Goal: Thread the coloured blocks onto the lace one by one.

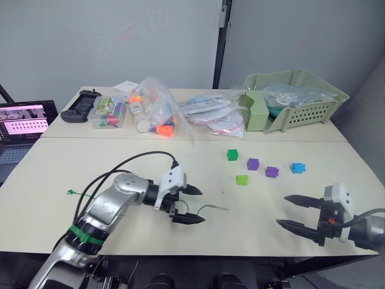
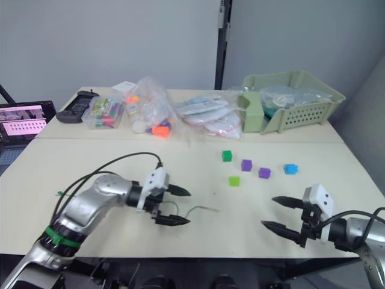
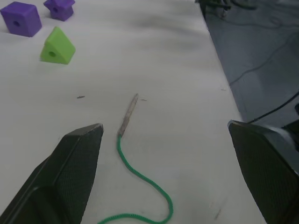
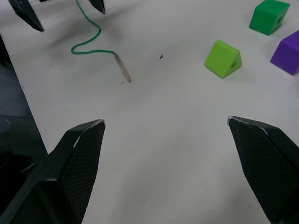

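— Nearest the lens? Two black fingers with a fine cross-hatched grip face, belonging to the left gripper (image 1: 189,205). Jaws spread wide, pinching nothing.

— And the lace (image 3: 140,179)? Thin green braided cord ending in a stiff pale needle tip (image 3: 127,115). Curls flat on the desk (image 1: 72,162) between the left jaws, tip pointing out just past them.

— Right gripper (image 1: 296,212)? Same textured black fingers, jaws likewise spread and empty, well apart from the lace.

— Blocks? Smooth plastic with bored holes: lime wedge (image 1: 242,179), green cube (image 1: 232,155), two purple pieces (image 1: 252,164), blue one (image 1: 297,167), all beyond both pairs of jaws.

— Surroundings? Matte cream desk, grey walls, slatted pale-green basket (image 1: 313,108), crinkled clear bags (image 1: 157,108) at the far edge.
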Action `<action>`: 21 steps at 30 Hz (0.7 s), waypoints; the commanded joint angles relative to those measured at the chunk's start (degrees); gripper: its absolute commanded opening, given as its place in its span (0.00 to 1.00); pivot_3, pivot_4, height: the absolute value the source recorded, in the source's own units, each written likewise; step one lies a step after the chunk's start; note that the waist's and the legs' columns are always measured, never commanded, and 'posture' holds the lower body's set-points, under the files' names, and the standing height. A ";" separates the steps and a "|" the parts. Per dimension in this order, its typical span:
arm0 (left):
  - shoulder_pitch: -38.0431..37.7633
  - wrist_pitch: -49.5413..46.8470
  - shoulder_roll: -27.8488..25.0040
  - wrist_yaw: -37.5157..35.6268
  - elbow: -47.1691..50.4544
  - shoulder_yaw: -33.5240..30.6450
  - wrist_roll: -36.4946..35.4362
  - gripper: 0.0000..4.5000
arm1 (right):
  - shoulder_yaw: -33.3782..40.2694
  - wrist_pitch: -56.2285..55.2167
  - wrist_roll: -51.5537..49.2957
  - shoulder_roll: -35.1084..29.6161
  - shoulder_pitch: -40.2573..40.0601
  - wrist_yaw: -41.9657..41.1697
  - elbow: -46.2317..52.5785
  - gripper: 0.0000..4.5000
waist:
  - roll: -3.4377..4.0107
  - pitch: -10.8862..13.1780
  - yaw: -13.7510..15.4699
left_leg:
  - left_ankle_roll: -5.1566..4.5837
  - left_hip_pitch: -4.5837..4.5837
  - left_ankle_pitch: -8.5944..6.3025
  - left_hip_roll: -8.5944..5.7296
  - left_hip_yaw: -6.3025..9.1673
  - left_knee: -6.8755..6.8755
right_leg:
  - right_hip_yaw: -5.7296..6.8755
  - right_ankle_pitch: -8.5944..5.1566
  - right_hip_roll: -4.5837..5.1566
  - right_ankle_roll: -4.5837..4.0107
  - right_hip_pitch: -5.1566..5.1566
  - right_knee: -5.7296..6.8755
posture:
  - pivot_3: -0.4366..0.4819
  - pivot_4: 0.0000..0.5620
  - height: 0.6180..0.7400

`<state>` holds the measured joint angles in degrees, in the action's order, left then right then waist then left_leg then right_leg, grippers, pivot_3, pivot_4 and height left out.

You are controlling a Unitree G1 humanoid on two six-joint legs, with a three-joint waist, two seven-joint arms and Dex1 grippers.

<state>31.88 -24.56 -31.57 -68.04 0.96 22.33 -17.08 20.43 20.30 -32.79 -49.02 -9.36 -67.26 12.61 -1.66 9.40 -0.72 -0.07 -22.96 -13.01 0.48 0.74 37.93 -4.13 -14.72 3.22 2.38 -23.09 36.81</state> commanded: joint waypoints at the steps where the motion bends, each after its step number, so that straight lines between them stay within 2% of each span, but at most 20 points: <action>1: 2.92 3.82 2.67 -0.28 -4.56 2.38 3.73 1.00 | 1.89 -0.62 -0.59 0.40 -1.15 1.16 3.27 0.98 | 0.00 0.00 -0.04 | 0.00 0.00 0.00 0.01 0.00 0.00 | -0.01 0.00 0.00 0.00 -0.01 0.00 | 0.48 0.27 1.00; 4: 4.50 6.25 5.48 -0.98 -8.57 3.52 5.52 1.00 | 3.16 -0.48 -0.86 1.22 -3.19 2.49 5.09 0.98 | 0.00 0.00 0.08 | 0.00 -0.09 0.00 -0.02 0.07 0.06 | 0.01 -0.01 0.00 0.02 -0.02 0.01 | 0.48 0.27 1.00; 10: 5.78 10.25 7.66 -3.41 -14.82 5.72 9.41 1.00 | 4.25 -0.51 -0.89 2.16 -5.28 4.36 6.72 0.98 | 0.00 0.00 0.02 | 0.00 -0.14 0.00 -0.08 0.14 0.14 | 0.02 -0.02 0.03 0.04 -0.03 0.06 | 0.48 0.27 1.00; 15: 6.34 13.38 8.10 -6.04 -20.08 6.81 11.93 0.66 | 4.69 -0.40 -0.96 2.95 -6.26 5.53 8.22 1.00 | 0.01 -0.01 0.03 | -0.01 -0.14 0.00 -0.09 0.16 0.25 | 0.04 -0.04 0.03 0.07 0.01 0.10 | 0.48 0.27 1.00; 21: 7.59 16.29 11.05 -6.13 -24.79 6.95 13.43 0.22 | 5.20 -0.84 -0.88 3.47 -7.12 6.48 8.66 1.00 | 0.02 -0.01 0.11 | -0.01 -0.16 0.00 -0.11 0.23 0.29 | 0.06 -0.05 0.03 0.08 0.05 0.10 | 0.48 0.27 1.00</action>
<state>39.97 -8.90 -21.33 -73.11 -22.21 27.33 -5.53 23.56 20.32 -32.81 -45.54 -16.47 -61.03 19.80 -1.65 9.39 -0.61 -0.08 -23.11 -13.02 0.35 0.97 38.22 -4.07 -14.78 3.26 2.47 -23.03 36.92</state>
